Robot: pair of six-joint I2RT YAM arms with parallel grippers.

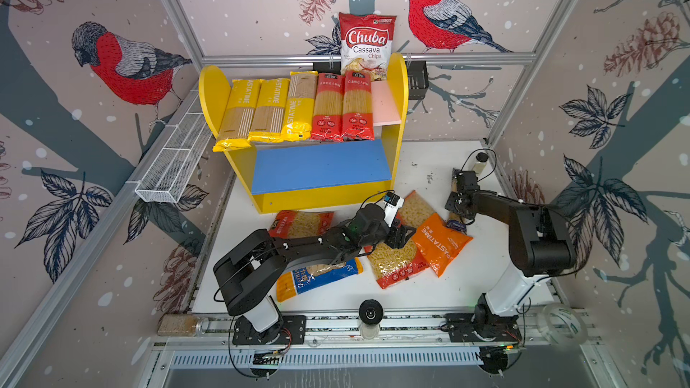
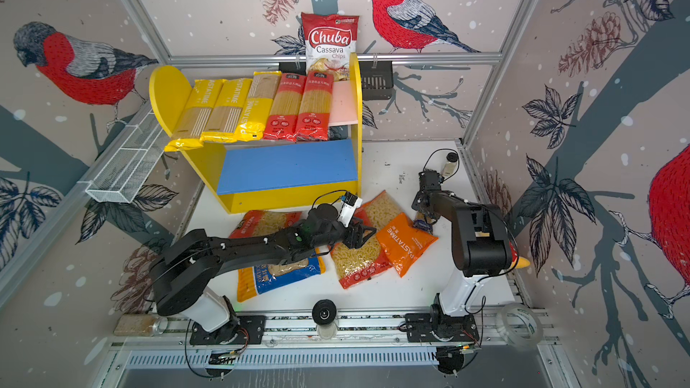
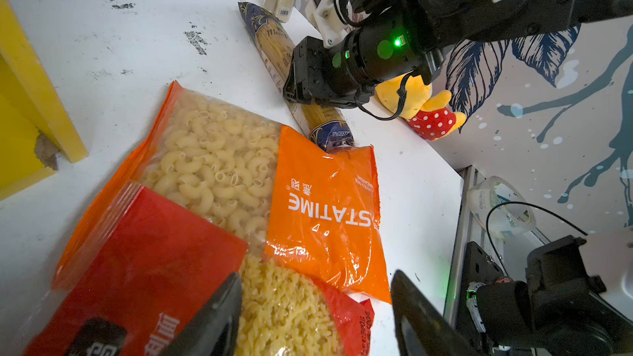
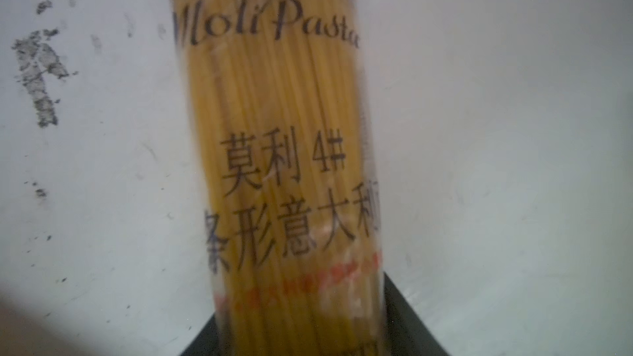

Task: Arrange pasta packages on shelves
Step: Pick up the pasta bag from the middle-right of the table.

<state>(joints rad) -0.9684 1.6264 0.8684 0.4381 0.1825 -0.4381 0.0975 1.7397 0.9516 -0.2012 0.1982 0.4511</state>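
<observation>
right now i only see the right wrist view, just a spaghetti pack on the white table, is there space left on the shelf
observer: Yes. The pink upper board carries five long packs, with a bare strip at its right end.
operator: lower board
observer: The blue lower board holds no packs.
operator: anything near my pack
observer: The spaghetti pack's dark-blue end reaches the orange bag's edge.

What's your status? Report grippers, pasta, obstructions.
Left gripper open over red fusilli bag. Right gripper straddling dark-blue spaghetti pack, grip unclear. Five packs on pink shelf, blue shelf bare. Orange bag abuts the spaghetti pack's end.
</observation>
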